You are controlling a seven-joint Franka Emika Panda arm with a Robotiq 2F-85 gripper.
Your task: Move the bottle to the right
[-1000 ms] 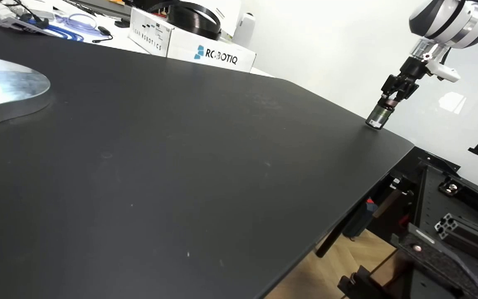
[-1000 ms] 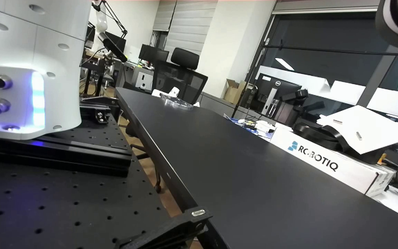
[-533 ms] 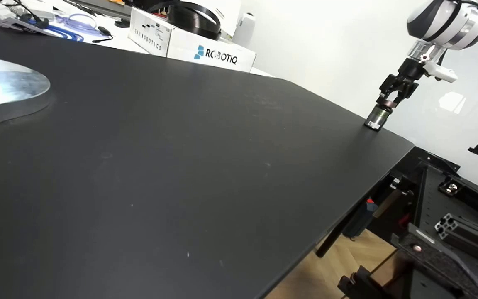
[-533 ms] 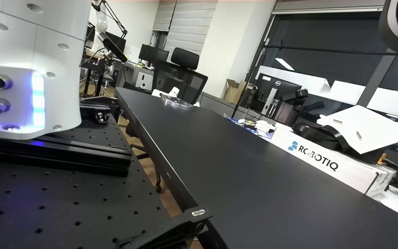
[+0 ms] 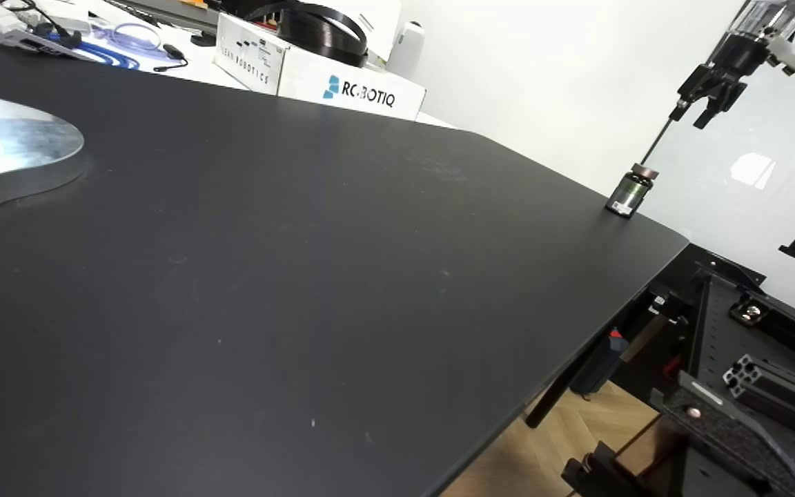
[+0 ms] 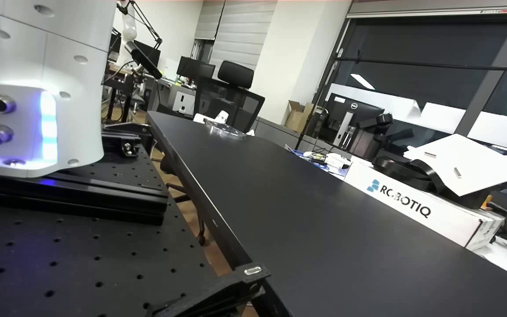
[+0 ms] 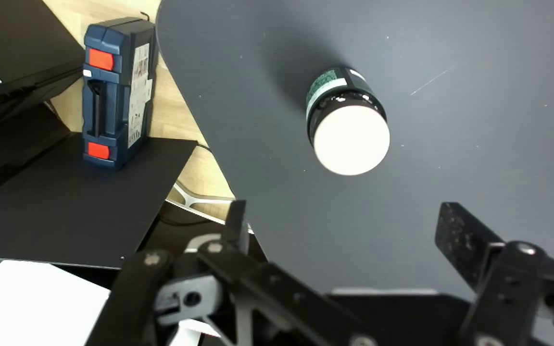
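Note:
The small dark bottle [image 5: 629,195] with its greenish label stands on the black tabletop, near the corner, in an exterior view. From above, the wrist view shows the bottle's pale round lid [image 7: 351,139], with the dark shoulder and label partly visible behind it. My gripper [image 5: 690,117] hangs above the bottle, off to its upper right in that exterior view, and is clear of it. In the wrist view the jaws of the gripper [image 7: 343,210] stand wide apart, with only bare tabletop between them and the bottle beyond the fingertips.
The table edge runs close to the bottle, and a blue case [image 7: 101,96] with red latches is seen past it. A white Robotiq box [image 5: 349,86] stands behind the table. A shiny thick plate [image 5: 18,138] lies on the tabletop. The robot base [image 6: 38,97] shows beside the table.
The gripper was around the bottle's top, lowering it slightly onto the table. Since then it has let go and risen up and to the right. The bottle stays where it was set down.

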